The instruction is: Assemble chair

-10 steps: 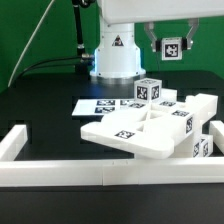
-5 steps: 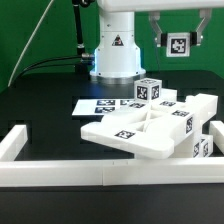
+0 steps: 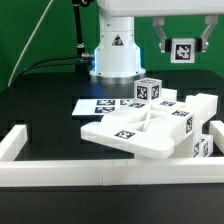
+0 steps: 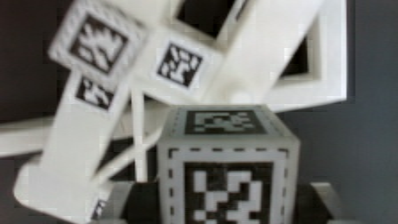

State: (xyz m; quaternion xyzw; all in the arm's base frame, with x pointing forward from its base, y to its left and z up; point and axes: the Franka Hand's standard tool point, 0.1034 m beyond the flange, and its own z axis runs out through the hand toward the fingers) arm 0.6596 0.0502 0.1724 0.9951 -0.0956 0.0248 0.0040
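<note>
Pincer raised high, clamped on a small tagged white block, fingers either side. Well below it on the black table, the partly joined chair pieces, with another tagged block on top.

Backdrop: a plain green wall is filling the space behind the scene.
Tabletop: a black tabletop is lying flat under even light and giving off a faint sheen.
Border: a long low white rail is running along the near edge and turning up at the corner on the exterior view's left.
Marker board: the marker board is lying flat on the tabletop.
Cables: dark cables are trailing across the wall down to the tabletop.
</note>
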